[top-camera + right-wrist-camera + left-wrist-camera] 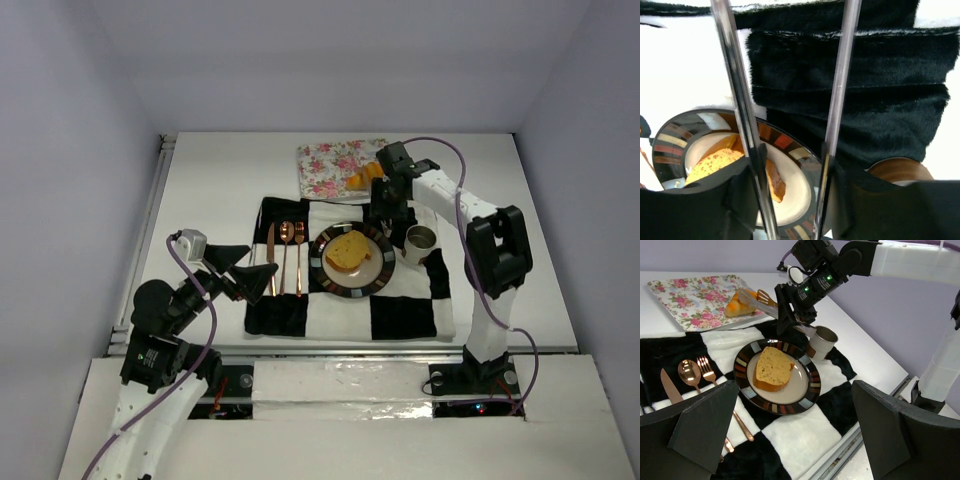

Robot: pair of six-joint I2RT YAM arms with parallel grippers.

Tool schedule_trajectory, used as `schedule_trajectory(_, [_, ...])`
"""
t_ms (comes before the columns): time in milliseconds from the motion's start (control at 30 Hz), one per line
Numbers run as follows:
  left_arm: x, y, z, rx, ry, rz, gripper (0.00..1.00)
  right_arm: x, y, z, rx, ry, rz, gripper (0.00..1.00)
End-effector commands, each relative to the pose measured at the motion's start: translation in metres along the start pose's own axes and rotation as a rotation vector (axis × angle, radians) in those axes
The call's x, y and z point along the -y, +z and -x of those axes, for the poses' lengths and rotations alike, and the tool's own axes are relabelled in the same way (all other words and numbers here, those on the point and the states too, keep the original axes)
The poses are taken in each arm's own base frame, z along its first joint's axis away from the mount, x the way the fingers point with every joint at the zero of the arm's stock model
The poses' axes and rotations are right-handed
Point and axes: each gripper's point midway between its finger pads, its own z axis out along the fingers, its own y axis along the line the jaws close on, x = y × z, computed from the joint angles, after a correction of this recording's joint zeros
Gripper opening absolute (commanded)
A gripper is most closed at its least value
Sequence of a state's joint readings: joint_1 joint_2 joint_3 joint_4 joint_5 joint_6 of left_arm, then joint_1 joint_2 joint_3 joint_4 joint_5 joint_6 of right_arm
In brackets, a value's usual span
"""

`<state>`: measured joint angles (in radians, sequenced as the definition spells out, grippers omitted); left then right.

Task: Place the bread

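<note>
One piece of bread, a pale yellow slice (347,252) (772,367) (715,162) with a brown crust, lies on the striped-rim plate (325,272) (806,399). The other, a golden-orange croissant (362,177) (736,305), rests on the floral tray (325,165) (685,295). My right gripper (387,203) (795,307) (790,165) is shut on metal tongs (757,300) (735,75). Their two arms stand apart, with the copper tips at the croissant; whether they touch it is unclear. My left gripper (258,272) (795,430) hangs open and holds nothing, high over the cloth's near left part.
A black-and-white checkered cloth (400,315) (805,440) lies under the plate. A copper knife, spoon and fork (285,255) (690,375) lie left of the plate. A metal cup (420,240) (822,340) stands right of it, under the right arm.
</note>
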<state>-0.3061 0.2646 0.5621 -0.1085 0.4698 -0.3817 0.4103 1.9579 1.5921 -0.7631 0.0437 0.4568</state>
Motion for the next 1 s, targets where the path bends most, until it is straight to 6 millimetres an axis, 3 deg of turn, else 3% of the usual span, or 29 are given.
schedule_trajectory(0, [0.005, 0.001, 0.007, 0.035, 0.027, -0.027, 0.99, -0.007, -0.008, 0.019, 0.032, -0.014, 0.028, 0.51])
schedule_trajectory(167, [0.004, 0.001, 0.007, 0.033, 0.025, -0.024, 0.99, -0.006, -0.005, 0.016, 0.023, -0.019, 0.028, 0.34])
schedule_trajectory(300, [0.004, 0.001, 0.007, 0.033, 0.025, -0.024, 0.99, -0.010, -0.018, 0.017, 0.052, -0.018, 0.062, 0.21])
schedule_trajectory(533, [0.004, 0.002, 0.006, 0.030, 0.023, -0.023, 0.99, -0.024, -0.065, 0.019, 0.125, -0.015, 0.187, 0.15])
schedule_trajectory(567, [0.003, 0.002, 0.007, 0.032, 0.023, -0.021, 0.99, -0.027, -0.081, 0.021, 0.155, -0.014, 0.213, 0.15])
schedule_trajectory(767, [0.003, 0.002, 0.006, 0.029, 0.020, -0.019, 0.99, -0.029, -0.109, -0.012, 0.151, -0.021, 0.306, 0.13])
schedule_trajectory(800, [0.002, 0.002, 0.006, 0.027, 0.019, -0.018, 0.99, -0.035, -0.124, -0.018, 0.169, -0.030, 0.346, 0.13])
schedule_trajectory(867, [0.002, 0.003, 0.005, 0.025, 0.019, -0.016, 0.99, -0.034, -0.124, -0.044, 0.136, -0.040, 0.358, 0.13])
schedule_trajectory(933, [0.001, 0.003, 0.005, 0.023, 0.016, -0.013, 0.99, -0.042, -0.145, -0.063, 0.152, -0.053, 0.410, 0.13])
schedule_trajectory(967, [0.001, 0.003, 0.005, 0.023, 0.017, -0.013, 0.99, -0.040, -0.143, -0.078, 0.129, -0.058, 0.410, 0.12])
